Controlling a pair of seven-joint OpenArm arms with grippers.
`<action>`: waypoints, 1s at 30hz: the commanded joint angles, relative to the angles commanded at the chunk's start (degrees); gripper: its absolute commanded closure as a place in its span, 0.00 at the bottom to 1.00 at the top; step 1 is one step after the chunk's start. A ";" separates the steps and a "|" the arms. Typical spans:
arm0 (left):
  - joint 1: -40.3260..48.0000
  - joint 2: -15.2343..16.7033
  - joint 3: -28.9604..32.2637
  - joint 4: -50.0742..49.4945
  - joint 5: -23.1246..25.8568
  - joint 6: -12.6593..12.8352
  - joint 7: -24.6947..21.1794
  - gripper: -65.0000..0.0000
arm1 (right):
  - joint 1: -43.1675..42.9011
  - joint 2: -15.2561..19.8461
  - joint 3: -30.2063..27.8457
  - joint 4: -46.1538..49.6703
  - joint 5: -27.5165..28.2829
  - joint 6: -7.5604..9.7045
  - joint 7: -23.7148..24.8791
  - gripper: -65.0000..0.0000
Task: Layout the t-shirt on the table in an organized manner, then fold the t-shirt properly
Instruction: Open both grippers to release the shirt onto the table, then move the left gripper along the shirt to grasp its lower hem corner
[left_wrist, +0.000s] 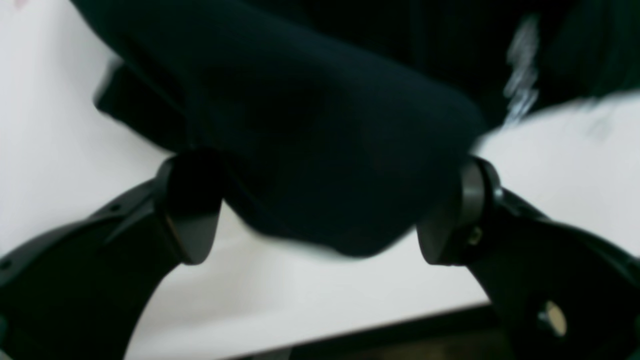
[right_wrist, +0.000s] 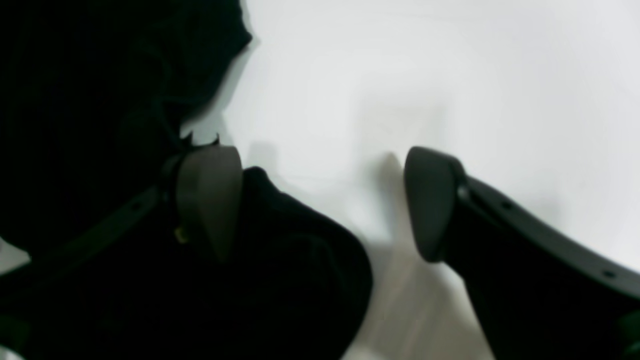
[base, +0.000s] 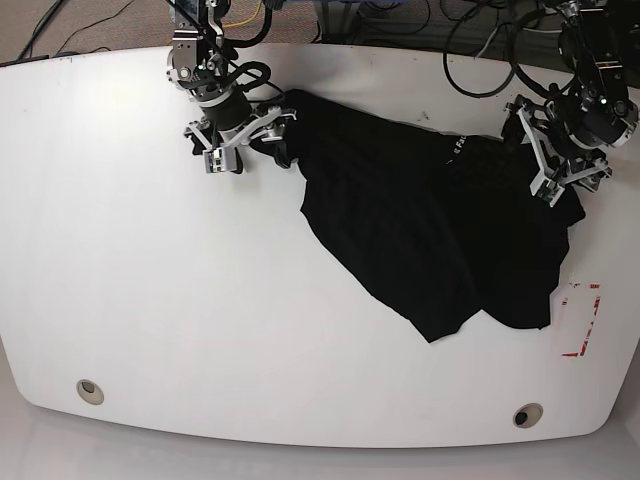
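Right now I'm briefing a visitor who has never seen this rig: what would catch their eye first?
The rumpled black t-shirt spread across the far right part of the glossy white table. Next, the two arms at its far corners, the right gripper and left gripper, both open with cloth between their fingers. Last, the red tape rectangle near the right edge.

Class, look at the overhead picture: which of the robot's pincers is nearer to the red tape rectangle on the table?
The left pincer. It sits at the t-shirt's far end, just up the table from the red tape rectangle. The right pincer is across the table, at the shirt's opposite end.
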 joint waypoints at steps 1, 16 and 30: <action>0.44 -0.97 1.14 0.00 -0.09 -0.66 1.05 0.15 | 0.00 0.00 0.00 0.00 0.00 0.00 0.00 0.24; 0.97 -8.44 -5.80 0.18 1.76 -0.66 8.35 0.27 | 0.09 0.00 0.00 0.09 0.00 0.00 0.09 0.25; -8.09 -8.44 -13.27 0.44 -1.32 -0.66 8.35 0.27 | 0.62 0.00 0.00 2.64 0.00 0.00 0.00 0.25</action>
